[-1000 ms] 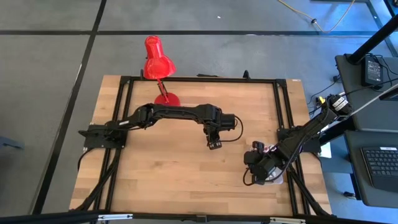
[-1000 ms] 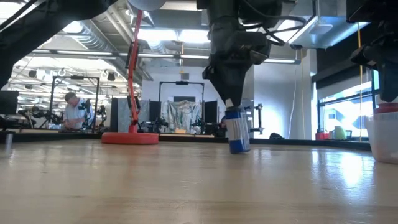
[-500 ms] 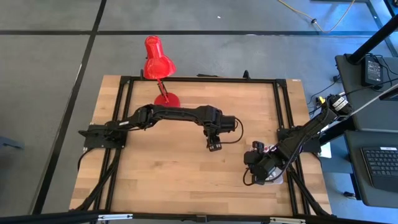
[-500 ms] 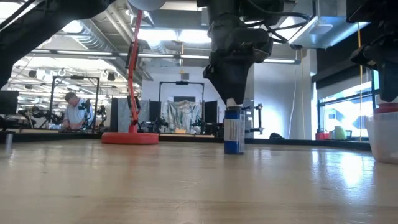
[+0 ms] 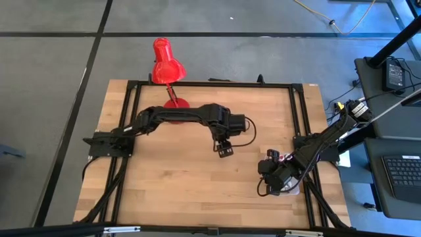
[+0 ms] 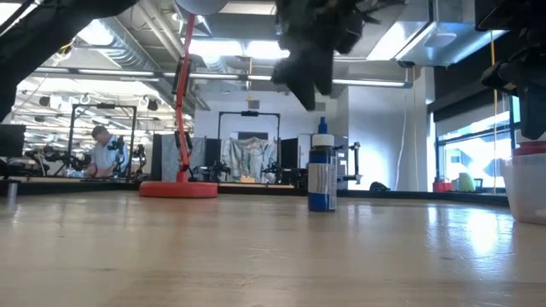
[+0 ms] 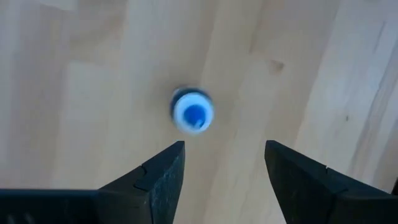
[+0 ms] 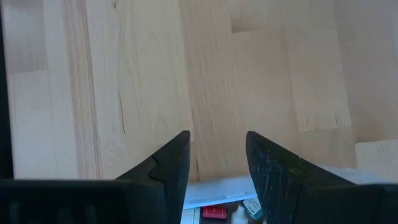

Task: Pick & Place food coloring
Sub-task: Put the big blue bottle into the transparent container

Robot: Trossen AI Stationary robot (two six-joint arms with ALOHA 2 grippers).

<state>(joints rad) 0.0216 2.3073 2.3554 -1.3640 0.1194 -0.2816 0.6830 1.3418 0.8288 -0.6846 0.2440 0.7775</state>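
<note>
A small blue food coloring bottle (image 6: 321, 175) with a white cap stands upright on its base near the middle of the table. From above its round cap (image 7: 193, 114) shows. My left gripper (image 5: 223, 151) hangs open above it, fingers (image 7: 163, 177) pointing down and clear of the cap; the low view shows it (image 6: 309, 78) well over the bottle. My right gripper (image 8: 217, 146) waits open at the table's right side, over the edge of a clear tub (image 8: 211, 190) with more small bottles (image 8: 215, 213) in it.
A red desk lamp (image 5: 167, 62) stands with its base (image 6: 179, 189) at the table's far edge, left of centre. The clear tub (image 6: 525, 189) sits at the right edge under my right arm. Black frame rails (image 5: 297, 112) run along the table's sides. A person (image 6: 103, 150) works far behind.
My left gripper has opened and let go of the blue bottle, then risen straight up off it. The bottle, tilted in the fingers a second ago, now stands upright and free on the table.
</note>
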